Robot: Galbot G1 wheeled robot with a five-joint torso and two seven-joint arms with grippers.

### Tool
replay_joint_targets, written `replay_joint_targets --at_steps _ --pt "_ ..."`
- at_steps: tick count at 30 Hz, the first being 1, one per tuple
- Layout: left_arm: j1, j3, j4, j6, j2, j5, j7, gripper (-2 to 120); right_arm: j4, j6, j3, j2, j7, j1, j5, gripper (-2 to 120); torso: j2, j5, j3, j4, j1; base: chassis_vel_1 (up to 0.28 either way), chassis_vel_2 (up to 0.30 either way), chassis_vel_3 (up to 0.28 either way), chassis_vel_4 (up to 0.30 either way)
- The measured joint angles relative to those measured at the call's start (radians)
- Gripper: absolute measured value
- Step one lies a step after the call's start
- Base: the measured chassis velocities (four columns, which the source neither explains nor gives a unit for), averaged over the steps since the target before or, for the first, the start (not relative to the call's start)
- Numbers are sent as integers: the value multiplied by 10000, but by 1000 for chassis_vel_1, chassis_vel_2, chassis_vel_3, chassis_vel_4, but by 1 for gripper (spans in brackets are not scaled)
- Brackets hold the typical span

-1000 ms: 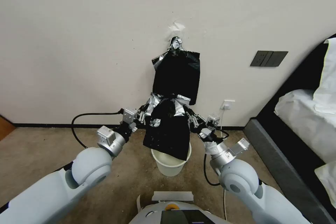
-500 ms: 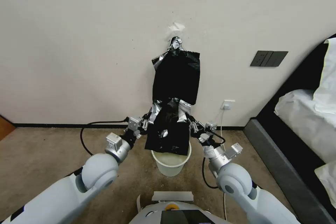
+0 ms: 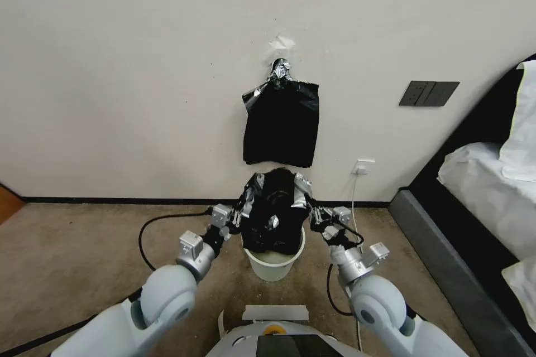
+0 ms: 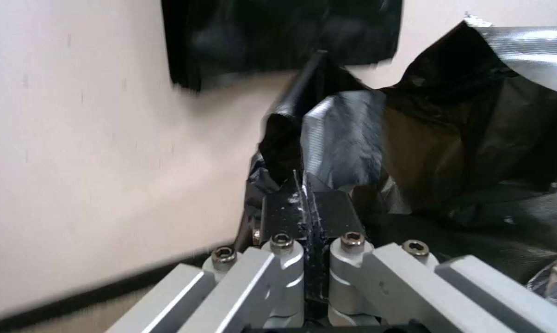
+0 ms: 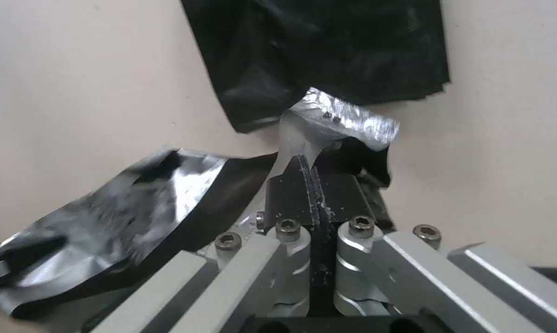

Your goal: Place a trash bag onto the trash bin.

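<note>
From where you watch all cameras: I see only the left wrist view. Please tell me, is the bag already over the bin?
Observer: The trash bag hangs with its lower end in the mouth of the trash bin.
Operator: Does the right gripper hold it too?
Observer: Yes, the right gripper is pinched on the bag's silvery edge, like the left gripper.
Operator: Where are both arms?
Observer: One on each side of the bin, above its rim.

- The trash bag point(image 3: 273, 215) hangs over the trash bin point(image 3: 272, 263), hiding the bin's far rim.
- Left wrist view: the bundle of bags point(image 4: 278, 37) on the wall is blurred and cut off by the picture's edge.
- Right wrist view: a smeared bag flap point(image 5: 124, 199).
</note>
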Motion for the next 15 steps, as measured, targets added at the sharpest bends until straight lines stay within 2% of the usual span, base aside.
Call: replay_joint_targets --at_steps 11,15 --pt "893 45 206 243 -1132 111 -560 0 -520 -146 -131 313 458 -799 -712 0 0 0 0 -1 0 0 0 0 0" --pt "942 114 238 339 -1267 96 -663 0 -520 -219 -161 355 567 -890 -744 0 0 1 0 0 0 0 0 0 0"
